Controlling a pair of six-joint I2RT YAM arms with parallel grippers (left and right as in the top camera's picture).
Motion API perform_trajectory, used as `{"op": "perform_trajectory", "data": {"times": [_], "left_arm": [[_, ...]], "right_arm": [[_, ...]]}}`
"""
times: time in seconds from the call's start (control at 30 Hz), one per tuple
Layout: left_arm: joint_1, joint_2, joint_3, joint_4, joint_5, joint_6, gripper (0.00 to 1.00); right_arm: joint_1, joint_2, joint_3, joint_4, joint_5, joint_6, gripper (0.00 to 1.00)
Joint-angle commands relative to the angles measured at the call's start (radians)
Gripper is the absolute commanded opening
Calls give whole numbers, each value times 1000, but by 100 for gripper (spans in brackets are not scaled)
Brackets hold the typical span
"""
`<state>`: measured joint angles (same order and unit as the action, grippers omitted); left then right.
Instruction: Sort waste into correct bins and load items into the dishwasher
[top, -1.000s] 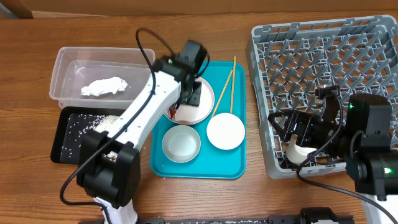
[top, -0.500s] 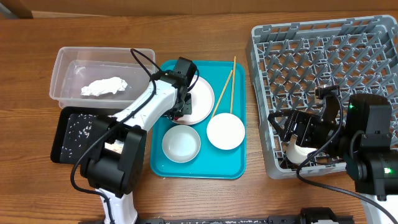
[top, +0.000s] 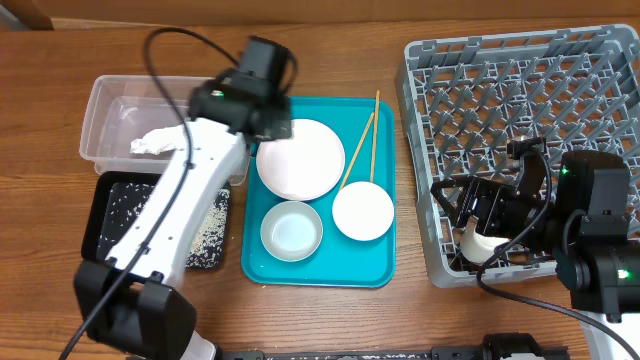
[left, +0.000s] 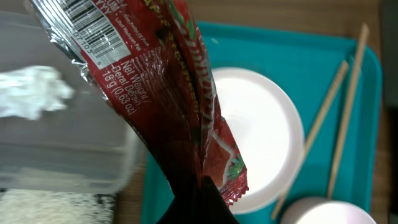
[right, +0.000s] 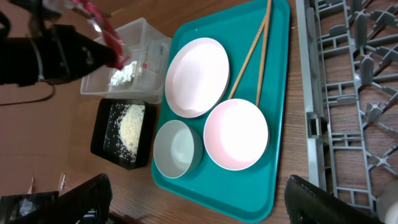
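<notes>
My left gripper (left: 200, 202) is shut on the red snack wrapper (left: 155, 81), which hangs above the gap between the clear tub (top: 100, 120) and the white plate (top: 300, 158). In the overhead view the arm hides the wrapper. A crumpled tissue (top: 165, 140) lies in the tub. Rice (top: 205, 225) is heaped in the black tray (top: 110, 235). On the teal tray (top: 385, 265) sit the plate, a pale bowl (top: 291, 230), a pink bowl (top: 363, 211) and two chopsticks (top: 362, 140). My right gripper (right: 198, 183) stands open at the dish rack's (top: 520, 110) left edge, with a white cup (top: 480, 240) in the rack beside it.
Bare wooden table (top: 330, 320) runs along the front. The tub and black tray stand one behind the other left of the teal tray. The rack fills the right side, its lattice floor bare apart from the cup.
The left gripper shut on the wrapper on the plate, then lifted it up and back toward the clear tub. The plate is now bare. The right arm has not moved.
</notes>
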<state>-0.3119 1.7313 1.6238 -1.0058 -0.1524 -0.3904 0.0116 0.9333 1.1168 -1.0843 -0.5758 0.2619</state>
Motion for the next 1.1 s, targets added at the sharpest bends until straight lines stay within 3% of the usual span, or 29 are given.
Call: {"op": "perform_trajectory", "data": {"times": [0.0,0.1,0.23,0.3,0.47,0.7,1.07], "left_arm": [[109,49,-47,-7,-60,-33,4],[194,109,-68,-2,-32,-69,10],[245,122,-38,-6,155,23,46],[237,97,5,-37,226,61,56],[124,-9,62,-90,221,103,63],[-76,-63,56,-180,219,94,58],[-277,-63,-72,-198,108,-95,56]], "right_arm": [[-5,-7,17,6,-2,-1,91],[-5,-7,17,5,-2,-1,91],[-5,-7,17,5,-2,-1,91],[-5,-7,17,2,-2,-1,91],[-5,-7,17,-1,-1,-2,91],[-5,-7,17,-4,25,-1,91],[-5,-7,17,-10,51,-1,93]]}}
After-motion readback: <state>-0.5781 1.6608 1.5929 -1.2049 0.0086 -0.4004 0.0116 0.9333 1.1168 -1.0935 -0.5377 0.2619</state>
